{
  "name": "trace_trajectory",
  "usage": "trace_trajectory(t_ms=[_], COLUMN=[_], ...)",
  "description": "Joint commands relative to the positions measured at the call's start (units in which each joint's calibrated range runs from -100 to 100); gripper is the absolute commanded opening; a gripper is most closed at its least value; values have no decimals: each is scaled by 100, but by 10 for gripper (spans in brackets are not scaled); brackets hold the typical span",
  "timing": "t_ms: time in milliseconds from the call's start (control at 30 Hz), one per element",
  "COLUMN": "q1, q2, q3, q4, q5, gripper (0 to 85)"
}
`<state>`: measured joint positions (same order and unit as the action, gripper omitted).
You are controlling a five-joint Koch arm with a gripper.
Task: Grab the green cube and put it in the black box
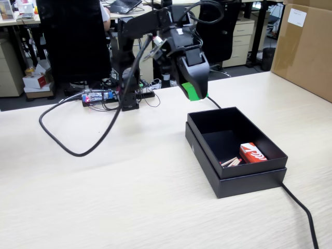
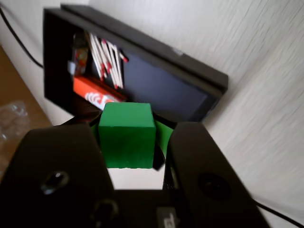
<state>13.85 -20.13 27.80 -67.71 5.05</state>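
In the wrist view the green cube (image 2: 127,135) sits clamped between the two black jaws of my gripper (image 2: 129,138), which is shut on it. The fixed view has the gripper (image 1: 194,91) hanging in the air, pointing down, just behind the far left corner of the black box (image 1: 244,181); a green patch shows at its tip. The box stands open on the light wooden table, nested on its black tray. In the wrist view the black box (image 2: 156,50) lies ahead of the cube and below it.
A red matchbox (image 1: 252,153) and loose matches (image 1: 231,162) lie in the box's near end. A big brown cardboard box (image 1: 306,46) stands at the right. A thick black cable (image 1: 78,148) loops over the left table; another cable (image 1: 303,210) runs from the box toward the front.
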Motion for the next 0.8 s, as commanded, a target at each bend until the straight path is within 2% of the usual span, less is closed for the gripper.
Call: trace_trajectory(t_ms=[0, 400, 767], q1=[176, 357, 391], q2=[366, 3350, 4061], q3=[756, 1699, 1355], q4=[-6, 192, 218], q5=[93, 283, 347], gripper=[39, 39, 40])
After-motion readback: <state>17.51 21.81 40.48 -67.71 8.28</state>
